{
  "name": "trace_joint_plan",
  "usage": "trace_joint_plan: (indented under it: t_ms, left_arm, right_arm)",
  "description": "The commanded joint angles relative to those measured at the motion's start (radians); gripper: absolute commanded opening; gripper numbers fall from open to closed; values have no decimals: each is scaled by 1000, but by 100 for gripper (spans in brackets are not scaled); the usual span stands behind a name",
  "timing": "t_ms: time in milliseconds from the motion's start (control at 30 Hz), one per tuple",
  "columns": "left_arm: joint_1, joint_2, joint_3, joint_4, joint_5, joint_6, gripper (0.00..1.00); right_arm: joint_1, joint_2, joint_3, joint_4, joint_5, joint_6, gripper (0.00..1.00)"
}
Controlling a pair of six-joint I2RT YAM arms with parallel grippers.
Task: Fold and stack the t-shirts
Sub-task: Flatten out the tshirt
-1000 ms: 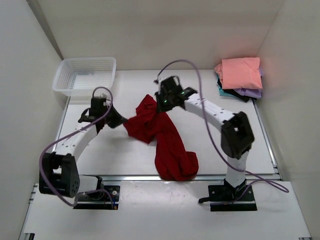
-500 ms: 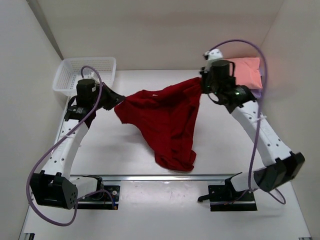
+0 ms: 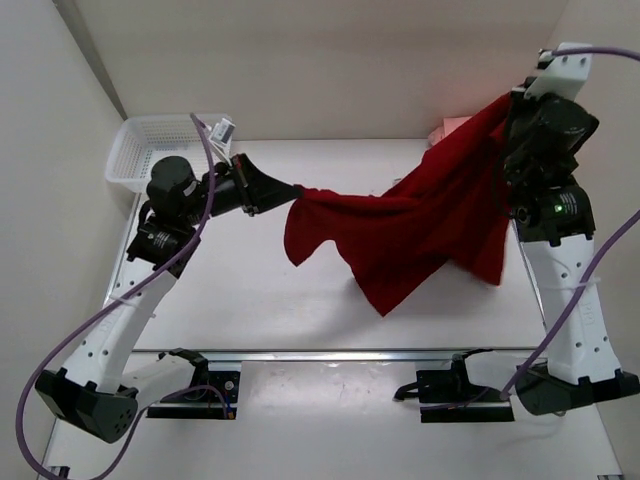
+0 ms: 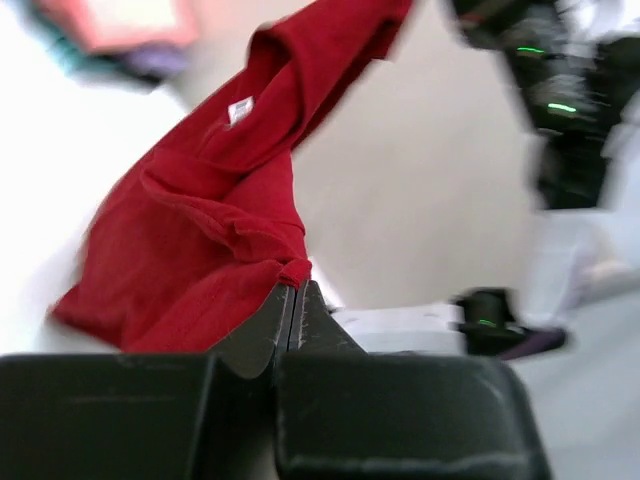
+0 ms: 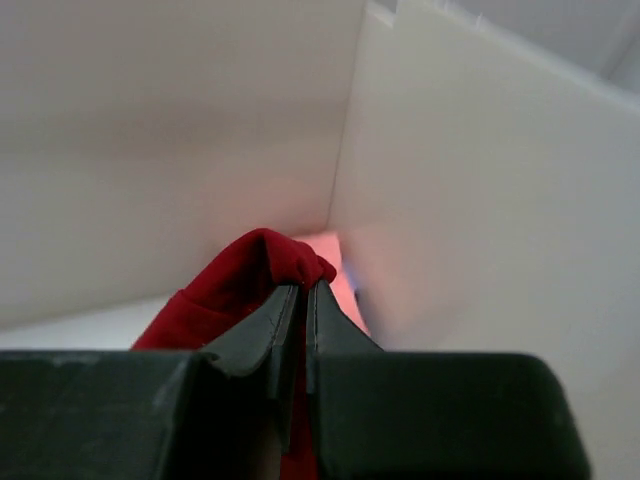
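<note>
From above, the dark red t-shirt (image 3: 430, 225) hangs stretched above the table (image 3: 240, 300) between left pincer (image 3: 293, 188) and right pincer (image 3: 512, 103). Left wrist: jaws clamped on its hem; the blurred pink beyond is perhaps folded shirts (image 4: 130, 20). Right wrist: jaws pinched on red cloth.

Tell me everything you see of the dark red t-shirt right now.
The dark red t-shirt is plain soft cloth, unfolded and wrinkled, stretched in the air between both arms. The left gripper pinches one edge; the right gripper pinches another, higher up. Its middle sags low. A white neck tag shows.
</note>
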Motion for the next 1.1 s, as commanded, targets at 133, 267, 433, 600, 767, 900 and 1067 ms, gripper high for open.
trace_joint_plan:
  t_ms: [133,267,433,600,767,900,1067]
  left_arm:
    - [149,-109,-41,174,130,-138,0]
    - [230,-275,-314,180,5,-169,0]
    - [192,-321,-458,-26,-295,-51,0]
    - [239,-263,-411,-157,-346,55,0]
    - [223,-272,-533,-76,-306,26,0]
    - [203,-225,-543,-99,-294,84,0]
    - [210,-206,-597,-78,-260,83,0]
  right_arm:
    - [-1,330,327,158,-151,44,0]
    - [38,600,456,140,-291,113,0]
    - [58,993,870,-13,-531,168,0]
    - [82,1092,1018,-199,-439,153,70]
    - [39,801,540,-364,-406,273,58]
    - [27,429,49,-258,-396,253,58]
    - [90,139,-431,-280,-482,256,50]
